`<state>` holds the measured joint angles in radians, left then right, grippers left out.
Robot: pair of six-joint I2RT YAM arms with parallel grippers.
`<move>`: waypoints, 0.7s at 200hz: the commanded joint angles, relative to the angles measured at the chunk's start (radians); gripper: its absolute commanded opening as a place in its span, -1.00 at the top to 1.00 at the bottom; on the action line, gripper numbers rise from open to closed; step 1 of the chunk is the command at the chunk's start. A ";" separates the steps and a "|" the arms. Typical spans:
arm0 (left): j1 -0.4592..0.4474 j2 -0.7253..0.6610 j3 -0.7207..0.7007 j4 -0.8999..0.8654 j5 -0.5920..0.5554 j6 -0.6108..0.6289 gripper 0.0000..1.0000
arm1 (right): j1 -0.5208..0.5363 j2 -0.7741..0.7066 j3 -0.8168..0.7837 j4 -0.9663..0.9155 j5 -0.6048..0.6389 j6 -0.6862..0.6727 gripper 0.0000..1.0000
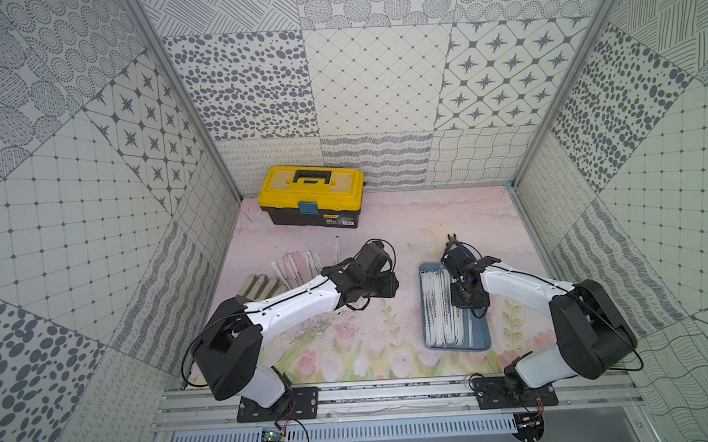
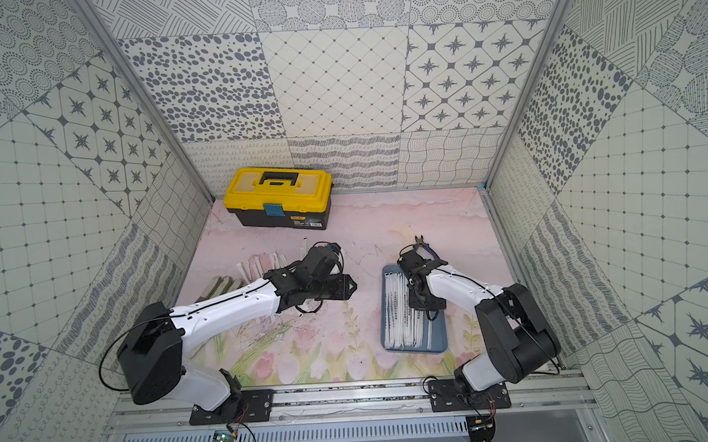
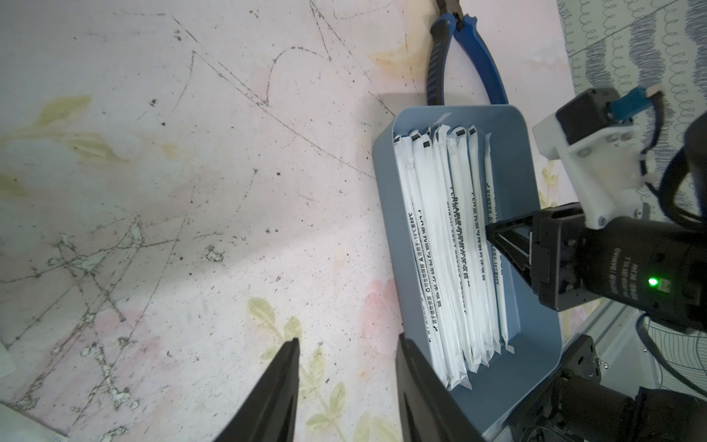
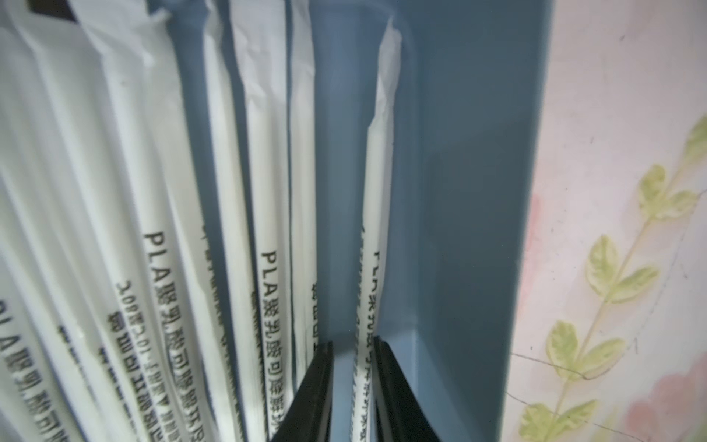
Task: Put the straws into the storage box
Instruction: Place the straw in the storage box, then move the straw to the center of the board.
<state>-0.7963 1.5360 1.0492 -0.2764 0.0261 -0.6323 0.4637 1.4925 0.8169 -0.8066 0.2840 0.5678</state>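
We see right gripper (image 4: 354, 340) jaws parted, loose around a straw (image 4: 378, 172) near the tray (image 4: 478, 191) wall. Left gripper (image 3: 347, 340) partly open over open mat (image 3: 191, 172).

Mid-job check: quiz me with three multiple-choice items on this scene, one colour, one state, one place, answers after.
1. The toolbox lid is: A red; B yellow; C green.
2. The left gripper is: A open, nothing between its fingers; B shut; C clamped on the toolbox handle.
3. The pliers lie: A on the toolbox; B in the left gripper; C on the table beyond the storage box.
B: yellow in both top views. A: bare table shows between its spread fingers. C: their handles run up to the box's far rim.
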 commanded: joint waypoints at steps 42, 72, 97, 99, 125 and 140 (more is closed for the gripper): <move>0.222 -0.005 0.029 -0.190 -0.117 0.087 0.09 | 0.219 -0.069 0.245 -0.267 0.159 0.035 0.46; 0.287 0.115 0.121 -0.311 -0.223 0.119 0.09 | 0.335 -0.026 0.321 -0.178 0.079 0.080 0.42; 0.325 0.205 0.161 -0.339 -0.248 0.116 0.09 | 0.379 0.031 0.330 -0.101 0.022 0.125 0.41; 0.325 0.212 0.164 -0.339 -0.250 0.117 0.09 | 0.381 0.034 0.332 -0.097 0.018 0.127 0.41; 0.336 0.286 0.193 -0.339 -0.255 0.128 0.12 | 0.401 0.056 0.331 -0.076 0.007 0.135 0.41; 0.341 0.320 0.208 -0.335 -0.250 0.131 0.16 | 0.400 0.051 0.316 -0.071 0.009 0.138 0.41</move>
<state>-0.4755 1.7767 1.2137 -0.5209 -0.1623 -0.5457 0.8581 1.5505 1.1385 -0.9157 0.3058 0.6746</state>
